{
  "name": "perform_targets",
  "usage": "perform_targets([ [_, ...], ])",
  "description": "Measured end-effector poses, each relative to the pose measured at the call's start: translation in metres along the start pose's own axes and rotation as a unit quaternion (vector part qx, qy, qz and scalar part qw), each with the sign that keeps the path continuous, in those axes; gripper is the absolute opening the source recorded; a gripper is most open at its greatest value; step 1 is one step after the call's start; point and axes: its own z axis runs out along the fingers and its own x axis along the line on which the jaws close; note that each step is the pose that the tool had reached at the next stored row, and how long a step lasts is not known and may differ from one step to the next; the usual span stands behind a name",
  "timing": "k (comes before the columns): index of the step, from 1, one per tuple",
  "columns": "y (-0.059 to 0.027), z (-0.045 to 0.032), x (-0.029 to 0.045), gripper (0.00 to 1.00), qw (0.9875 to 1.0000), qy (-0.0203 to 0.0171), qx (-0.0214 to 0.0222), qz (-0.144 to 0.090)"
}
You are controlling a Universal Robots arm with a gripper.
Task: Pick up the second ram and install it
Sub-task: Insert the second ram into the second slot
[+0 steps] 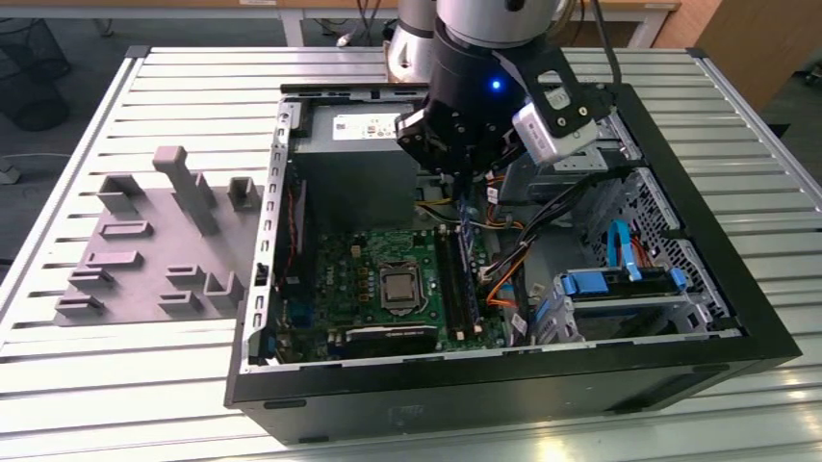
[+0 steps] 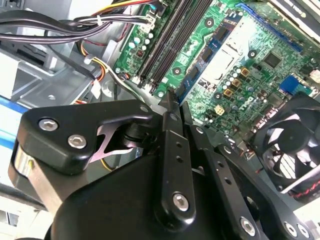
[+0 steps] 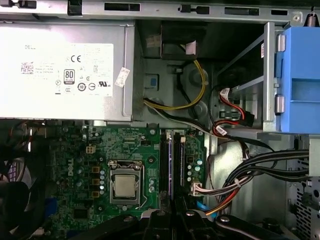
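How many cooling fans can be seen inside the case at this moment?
1. A black fan sits past the motherboard's edge in the second wrist view. Others may be hidden, for instance inside the power supply.

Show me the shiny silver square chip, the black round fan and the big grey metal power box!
Shiny silver square chip (image 3: pixel 124 186), first wrist view, middle of its top.
Black round fan (image 2: pixel 289 150), second wrist view, on its blades.
Big grey metal power box (image 3: pixel 65 70), first wrist view, on its labelled face.

A ribbed metal table (image 1: pixel 154 385) stands on dark floor (image 1: pixel 77 38), with wooden desks (image 1: pixel 321 8) behind it.
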Motion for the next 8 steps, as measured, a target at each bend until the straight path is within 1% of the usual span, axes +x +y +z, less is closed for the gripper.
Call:
perform_targets([
  [4, -0.0006, 0.0070, 0.0001, 0.14, 1.0000, 0.0001, -0.0001, 0.000],
  [8, -0.0006, 0.0077, 0.0001, 0.14, 1.0000, 0.0001, 0.0000, 0.000],
])
